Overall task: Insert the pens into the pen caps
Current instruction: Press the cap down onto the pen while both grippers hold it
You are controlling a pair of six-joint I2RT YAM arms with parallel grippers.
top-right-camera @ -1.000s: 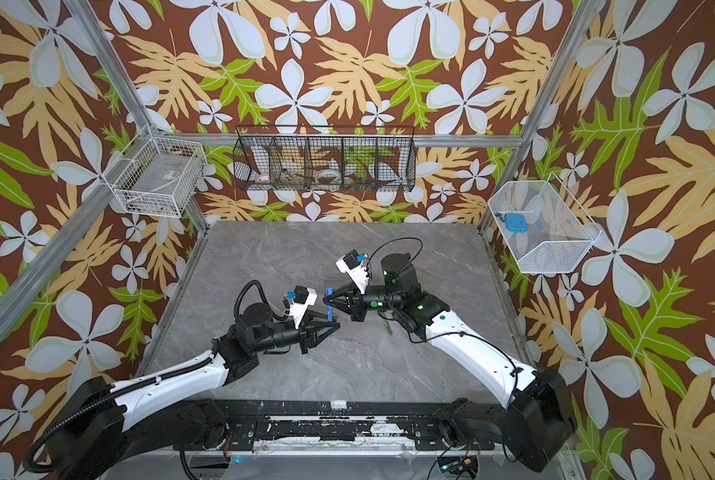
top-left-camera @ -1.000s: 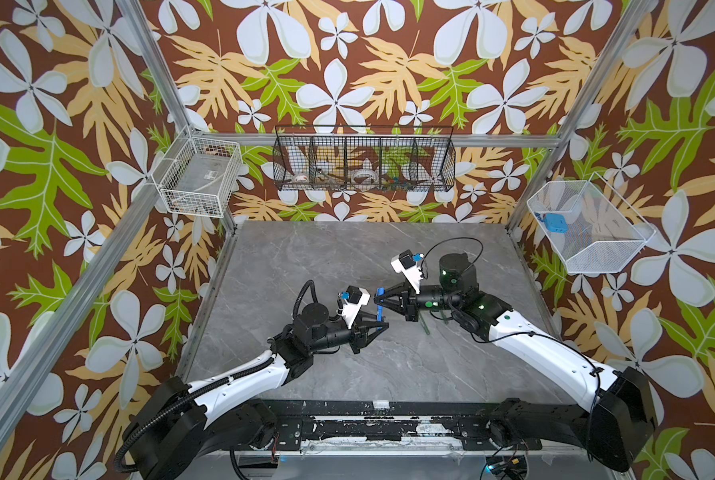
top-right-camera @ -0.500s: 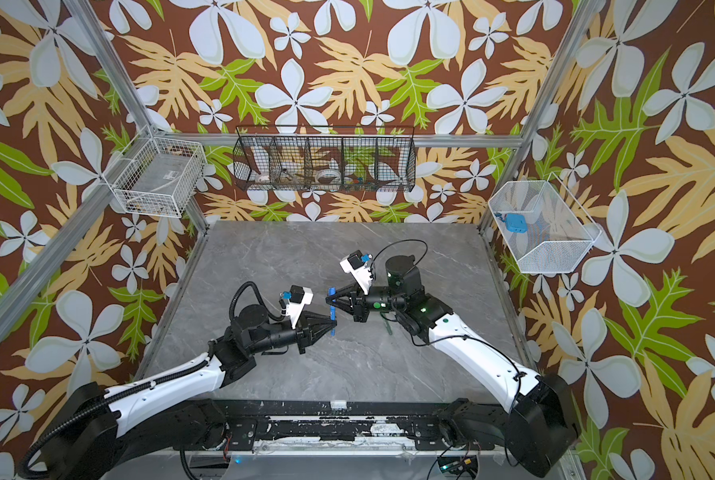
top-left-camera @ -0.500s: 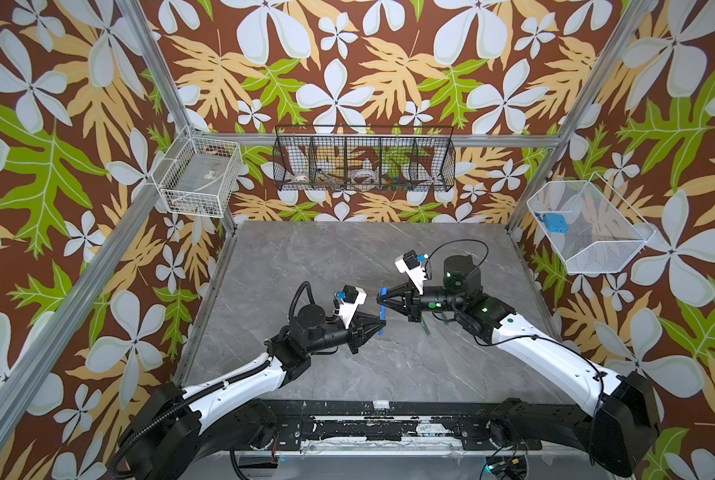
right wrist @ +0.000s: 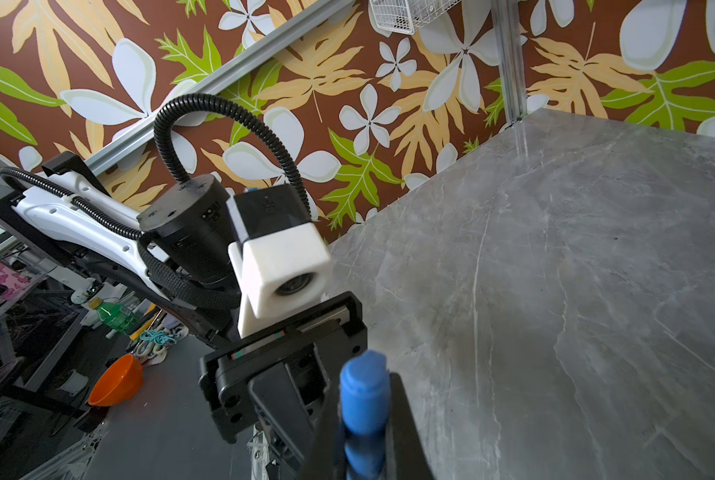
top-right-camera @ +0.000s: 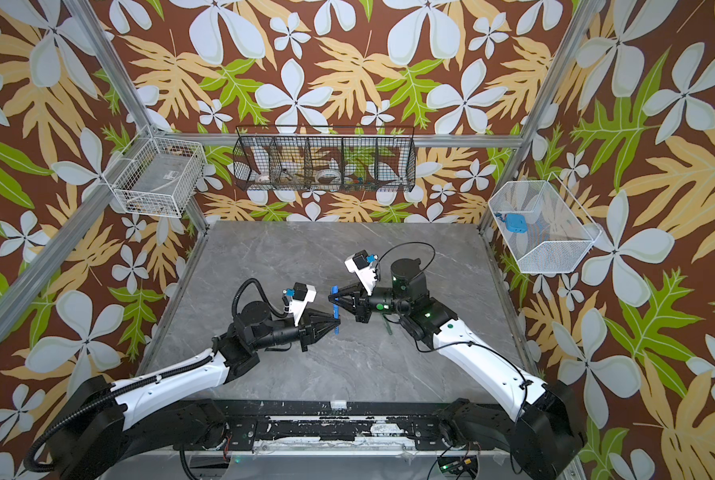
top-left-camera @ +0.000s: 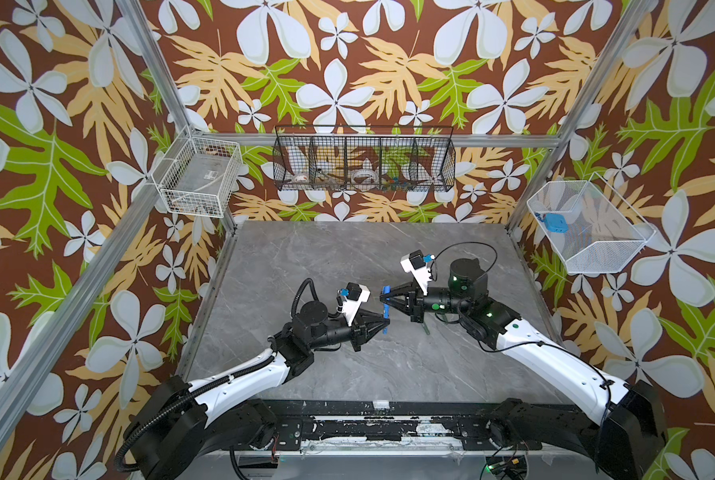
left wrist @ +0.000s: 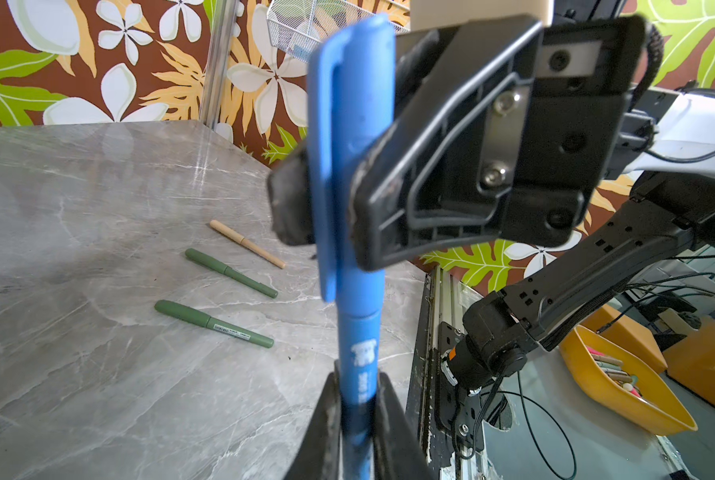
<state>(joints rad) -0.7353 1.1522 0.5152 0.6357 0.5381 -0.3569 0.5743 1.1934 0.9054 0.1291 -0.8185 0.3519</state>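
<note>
left gripper point(top-left-camera: 383, 322): shut tight on the low part of the blue pen point(left wrist: 358, 353), up in the air over the middle of the table point(top-left-camera: 306, 257).
blue pen: stands almost straight up between the two grippers.
blue cap point(left wrist: 347, 124): sits over the top end of the blue pen; the tip is hidden inside it.
right gripper point(top-left-camera: 385, 296): shut tight on the blue cap from the side.
green pens point(left wrist: 231, 272): two lie flat on the table, a bit apart. Both look capped.
tan pen point(left wrist: 248, 244): lies just past them. It looks capped too.
step: I think this is the last pen, with its cap going on.
next move: a straight push together so the cap sits snug. Then one gripper lets go and the pen gets laid down.
left white basket point(top-left-camera: 200, 176): hangs on the wall and holds a clear box point(top-left-camera: 206, 172).
black basket point(top-left-camera: 364, 160): on the back wall, split into sections, with rolls and small bits I cannot name.
right white basket point(top-left-camera: 588, 226): holds one small blue thing point(top-left-camera: 553, 222).
</note>
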